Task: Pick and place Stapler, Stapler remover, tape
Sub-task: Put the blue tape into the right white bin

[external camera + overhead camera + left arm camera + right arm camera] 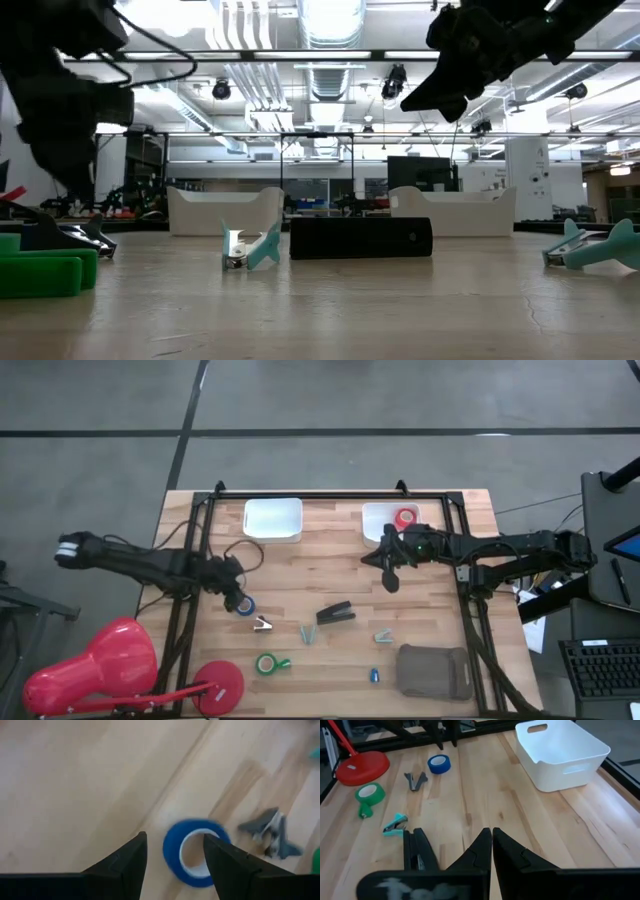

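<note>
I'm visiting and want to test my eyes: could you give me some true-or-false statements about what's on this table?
1. A red tape roll lies inside a white bin. True.
2. The left hand is at the green tape roll. False: it is open over the blue tape roll; the green tape roll lies apart.
3. The right hand is open. False: it is shut.
4. The black stapler lies on the table. True.

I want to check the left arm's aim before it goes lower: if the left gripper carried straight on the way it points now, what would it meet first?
Most likely the blue ring-shaped tape roll with a pale core. The open left gripper points down at the wooden table, one finger across the roll's ring. Height above it is unclear.
</note>
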Tool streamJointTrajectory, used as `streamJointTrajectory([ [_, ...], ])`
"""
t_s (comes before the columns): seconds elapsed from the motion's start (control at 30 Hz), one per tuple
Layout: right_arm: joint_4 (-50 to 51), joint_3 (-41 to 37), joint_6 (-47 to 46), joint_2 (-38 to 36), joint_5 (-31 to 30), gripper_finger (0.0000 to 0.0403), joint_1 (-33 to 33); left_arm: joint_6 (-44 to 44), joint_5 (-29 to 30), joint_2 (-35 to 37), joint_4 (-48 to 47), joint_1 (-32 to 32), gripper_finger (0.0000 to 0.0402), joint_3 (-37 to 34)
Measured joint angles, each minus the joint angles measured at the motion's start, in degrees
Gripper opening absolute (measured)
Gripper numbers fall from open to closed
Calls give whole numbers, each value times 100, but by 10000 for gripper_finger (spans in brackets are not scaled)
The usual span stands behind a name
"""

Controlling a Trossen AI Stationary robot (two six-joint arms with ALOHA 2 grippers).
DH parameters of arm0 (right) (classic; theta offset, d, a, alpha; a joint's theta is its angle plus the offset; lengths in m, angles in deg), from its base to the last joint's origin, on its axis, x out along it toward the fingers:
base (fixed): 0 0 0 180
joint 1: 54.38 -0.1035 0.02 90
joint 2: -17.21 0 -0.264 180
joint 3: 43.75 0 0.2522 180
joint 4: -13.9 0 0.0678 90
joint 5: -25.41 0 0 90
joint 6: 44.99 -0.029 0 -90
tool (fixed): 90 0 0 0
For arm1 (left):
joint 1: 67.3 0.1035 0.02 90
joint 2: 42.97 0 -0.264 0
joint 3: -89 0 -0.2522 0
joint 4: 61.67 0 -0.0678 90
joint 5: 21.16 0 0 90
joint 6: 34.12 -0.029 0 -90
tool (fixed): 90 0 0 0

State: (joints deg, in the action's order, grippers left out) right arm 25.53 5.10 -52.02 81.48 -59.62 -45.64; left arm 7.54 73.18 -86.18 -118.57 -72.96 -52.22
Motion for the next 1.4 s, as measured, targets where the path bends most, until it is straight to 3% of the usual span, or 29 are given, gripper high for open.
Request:
streamJointTrajectory([
  [0.63,-345,-191,-6,2,0,13,0,317,-97,-1746,540,-145,187,4],
  [0.77,-343,-191,-8,2,0,13,0,379,-75,-1945,576,-147,154,5],
  [1.03,-341,-191,-43,2,0,13,0,333,-48,-1955,1187,-145,39,8],
  [1.23,-543,-193,-197,2,6,13,0,296,655,-1872,2481,-147,39,15],
  [1.4,-1078,-323,-295,2,457,13,-6,162,1900,-1931,4284,-147,63,22],
])
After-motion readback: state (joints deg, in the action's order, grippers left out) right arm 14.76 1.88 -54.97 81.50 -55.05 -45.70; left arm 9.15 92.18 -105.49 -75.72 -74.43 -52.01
